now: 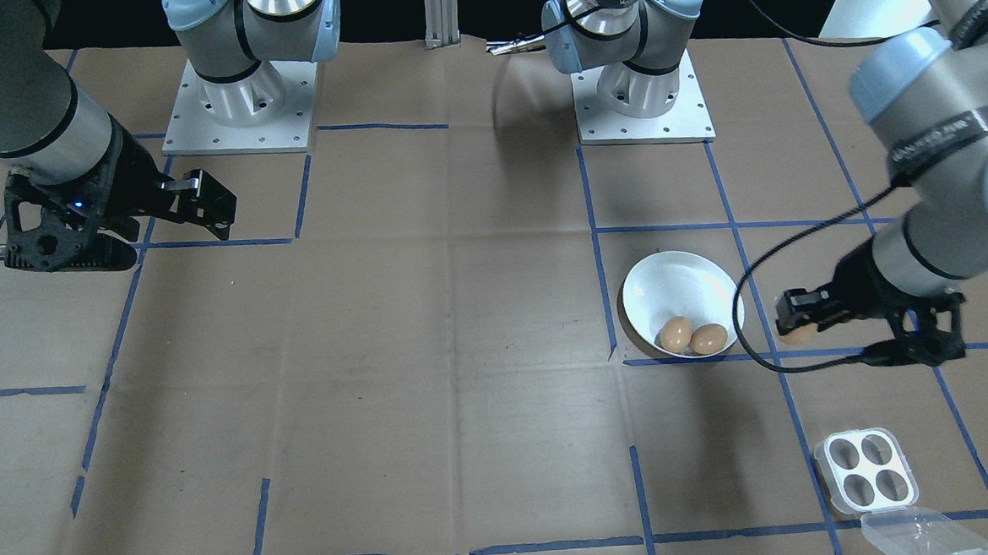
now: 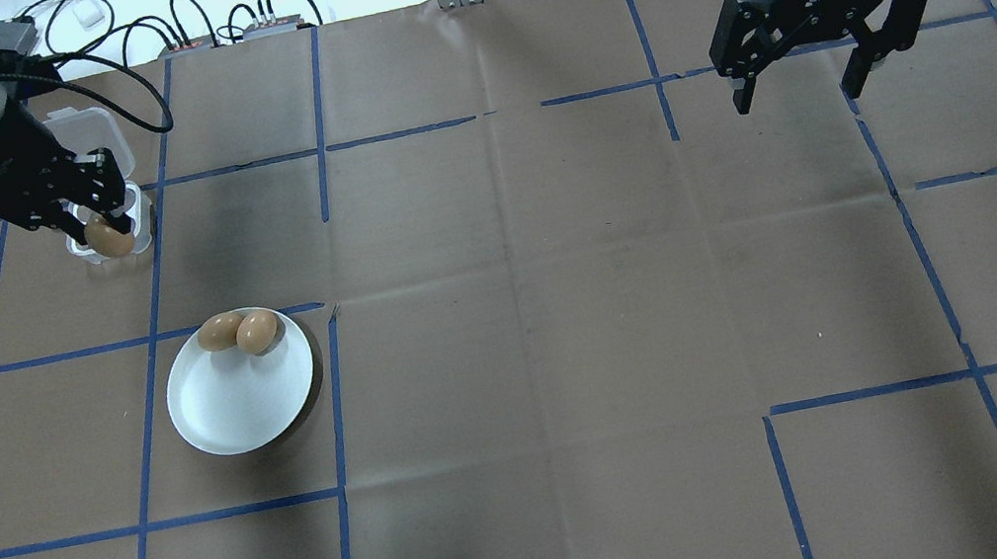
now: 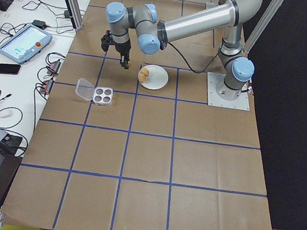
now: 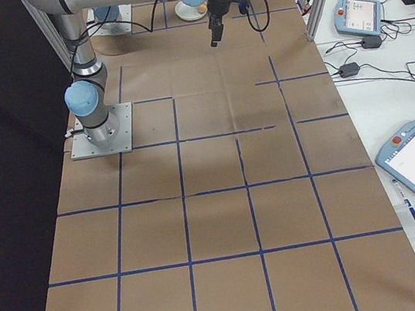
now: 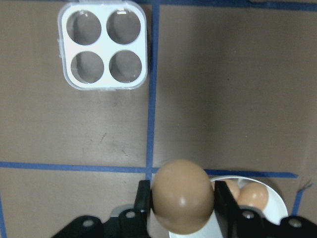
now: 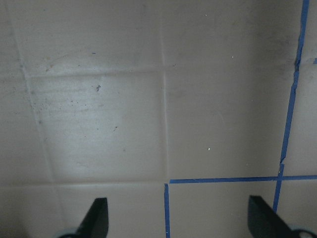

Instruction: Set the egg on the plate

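Observation:
My left gripper [image 1: 797, 321] is shut on a brown egg [image 5: 182, 196] and holds it above the table, between the egg tray and the plate. The round white plate [image 1: 672, 285] lies on the brown paper with two brown eggs [image 1: 676, 334] [image 1: 708, 338] side by side at its rim. In the left wrist view the held egg hangs just beside the plate's edge [image 5: 278, 208], over a blue tape crossing. My right gripper [image 2: 803, 86] stands open and empty, far off on the other side of the table.
A square white four-cup egg tray [image 5: 103, 45] with its clear lid [image 1: 922, 534] folded open sits past the left gripper, its cups empty. Blue tape lines grid the table. A black cable [image 1: 769, 356] loops beside the plate.

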Controlling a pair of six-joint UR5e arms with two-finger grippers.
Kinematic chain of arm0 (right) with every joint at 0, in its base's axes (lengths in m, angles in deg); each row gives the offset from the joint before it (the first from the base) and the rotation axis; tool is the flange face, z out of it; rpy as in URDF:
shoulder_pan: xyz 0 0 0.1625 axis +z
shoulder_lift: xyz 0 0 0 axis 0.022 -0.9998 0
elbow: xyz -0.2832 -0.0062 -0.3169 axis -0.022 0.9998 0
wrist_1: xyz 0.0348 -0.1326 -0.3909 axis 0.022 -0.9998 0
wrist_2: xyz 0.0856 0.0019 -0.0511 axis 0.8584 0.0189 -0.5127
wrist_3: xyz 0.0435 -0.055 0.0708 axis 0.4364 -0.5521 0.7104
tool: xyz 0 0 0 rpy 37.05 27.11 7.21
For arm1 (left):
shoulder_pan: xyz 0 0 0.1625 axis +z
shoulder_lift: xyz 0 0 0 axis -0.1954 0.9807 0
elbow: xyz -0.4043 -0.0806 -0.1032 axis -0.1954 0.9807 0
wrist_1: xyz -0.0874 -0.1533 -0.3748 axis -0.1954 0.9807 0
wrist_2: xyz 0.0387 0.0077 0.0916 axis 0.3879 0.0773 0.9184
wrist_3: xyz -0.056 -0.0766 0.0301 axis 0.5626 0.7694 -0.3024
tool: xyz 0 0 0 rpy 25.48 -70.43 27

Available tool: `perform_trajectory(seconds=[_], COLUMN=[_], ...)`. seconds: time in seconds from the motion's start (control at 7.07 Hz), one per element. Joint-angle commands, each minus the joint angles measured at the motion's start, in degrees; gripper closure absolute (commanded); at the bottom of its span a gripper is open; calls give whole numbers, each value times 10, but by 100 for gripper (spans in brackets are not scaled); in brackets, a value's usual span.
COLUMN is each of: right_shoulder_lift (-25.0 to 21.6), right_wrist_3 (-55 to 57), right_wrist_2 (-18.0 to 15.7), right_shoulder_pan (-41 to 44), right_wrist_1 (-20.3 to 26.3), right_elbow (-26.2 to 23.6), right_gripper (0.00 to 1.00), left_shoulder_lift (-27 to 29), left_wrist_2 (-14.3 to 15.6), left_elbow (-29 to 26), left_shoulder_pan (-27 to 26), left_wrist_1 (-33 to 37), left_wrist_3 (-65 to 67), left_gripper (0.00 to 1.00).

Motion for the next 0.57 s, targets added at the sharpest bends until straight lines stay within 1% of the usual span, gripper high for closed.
perform_trajectory(seconds=[0.0, 0.14, 0.28, 0.42], right_shoulder_lift=[0, 0, 0, 0], right_wrist_3=[0, 0, 0, 0], right_wrist_2=[0, 0, 0, 0], right_shoulder_pan=[0, 0, 0, 0], right_wrist_1=[0, 0, 0, 0], right_elbow=[0, 0, 0, 0], right_gripper=[0, 0, 0, 0], left_shoulder_lift=[-38, -32, -28, -20], left_wrist_2=[-1, -2, 2, 3], left_elbow=[129, 181, 226, 243], left_shoulder_pan=[-38, -38, -34, -28], left_wrist_1=[-43, -99, -179, -214], left_wrist_3=[37, 35, 25, 24], left_gripper=[85, 85, 85, 85])
